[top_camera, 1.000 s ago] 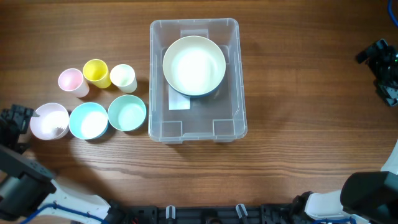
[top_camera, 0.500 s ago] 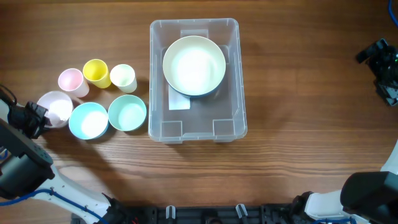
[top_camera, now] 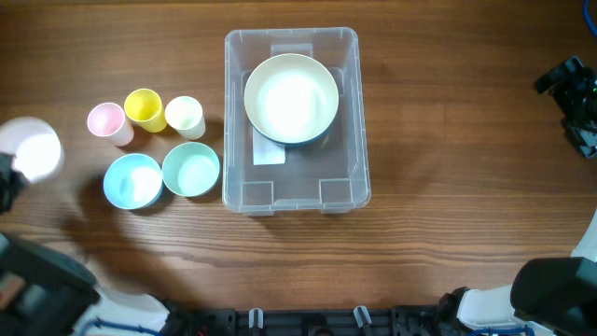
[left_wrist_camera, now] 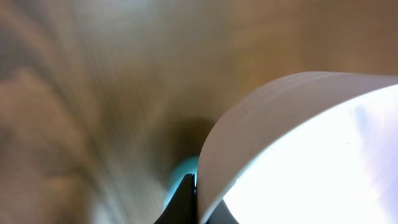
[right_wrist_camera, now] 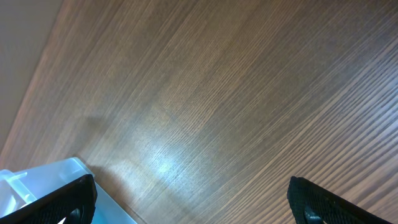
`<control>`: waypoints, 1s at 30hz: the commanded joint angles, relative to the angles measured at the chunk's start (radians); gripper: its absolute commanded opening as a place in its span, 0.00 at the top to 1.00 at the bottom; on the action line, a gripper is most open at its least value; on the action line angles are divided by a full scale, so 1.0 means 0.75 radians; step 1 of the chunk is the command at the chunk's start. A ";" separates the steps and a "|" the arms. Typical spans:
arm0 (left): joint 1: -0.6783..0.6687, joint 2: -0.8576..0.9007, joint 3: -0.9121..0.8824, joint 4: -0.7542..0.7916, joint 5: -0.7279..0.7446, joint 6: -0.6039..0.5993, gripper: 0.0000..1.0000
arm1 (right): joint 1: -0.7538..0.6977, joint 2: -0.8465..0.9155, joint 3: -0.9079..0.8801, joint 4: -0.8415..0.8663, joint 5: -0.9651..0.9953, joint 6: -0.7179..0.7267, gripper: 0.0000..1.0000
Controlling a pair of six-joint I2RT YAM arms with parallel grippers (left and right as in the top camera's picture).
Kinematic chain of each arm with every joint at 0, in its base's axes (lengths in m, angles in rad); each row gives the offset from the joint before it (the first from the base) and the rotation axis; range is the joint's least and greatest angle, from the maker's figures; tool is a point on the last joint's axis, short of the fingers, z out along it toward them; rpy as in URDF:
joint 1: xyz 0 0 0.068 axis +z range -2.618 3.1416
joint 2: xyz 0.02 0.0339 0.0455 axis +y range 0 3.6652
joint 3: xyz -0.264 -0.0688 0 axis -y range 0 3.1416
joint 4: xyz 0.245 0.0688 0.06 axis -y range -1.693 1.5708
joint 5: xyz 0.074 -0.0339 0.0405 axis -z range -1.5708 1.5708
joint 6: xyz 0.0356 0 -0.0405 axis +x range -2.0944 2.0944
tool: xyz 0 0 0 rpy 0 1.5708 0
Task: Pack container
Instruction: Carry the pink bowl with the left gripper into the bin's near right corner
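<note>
The clear container (top_camera: 359,121) stands at mid table with a large cream bowl (top_camera: 291,98) inside it, over a white label (top_camera: 269,152). At the far left edge my left gripper (top_camera: 7,177) is shut on the rim of a pale pink bowl (top_camera: 31,149), which hangs blurred above the table. In the left wrist view the pink bowl (left_wrist_camera: 298,143) fills the right half, its wall pinched between my left gripper's (left_wrist_camera: 196,200) fingers. My right gripper (top_camera: 574,103) hovers open at the far right, holding nothing. The right wrist view shows the right gripper (right_wrist_camera: 196,205) over bare wood, with a container corner (right_wrist_camera: 37,186) at lower left.
Left of the container stand a pink cup (top_camera: 107,121), a yellow cup (top_camera: 144,107) and a cream cup (top_camera: 185,115). In front of them sit a light blue bowl (top_camera: 132,180) and a teal bowl (top_camera: 190,169).
My left gripper closed on the pink bowl's rim and carried it up and to the left, away from the blue bowl. The right arm has not moved.
</note>
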 commanded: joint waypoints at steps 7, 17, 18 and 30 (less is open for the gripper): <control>-0.901 -0.372 0.035 0.025 0.196 0.196 0.96 | -0.001 0.016 -0.003 0.005 -0.006 0.004 0.00; -1.790 -0.027 0.032 0.110 -0.273 0.070 0.96 | -0.001 0.016 -0.003 0.004 -0.006 0.004 0.00; -1.815 0.031 0.032 0.110 -0.274 0.053 0.96 | -0.001 0.016 -0.003 0.004 -0.006 0.004 0.00; -2.007 0.262 0.029 0.151 -0.297 0.015 0.95 | -0.001 0.017 -0.003 0.004 -0.006 0.004 0.00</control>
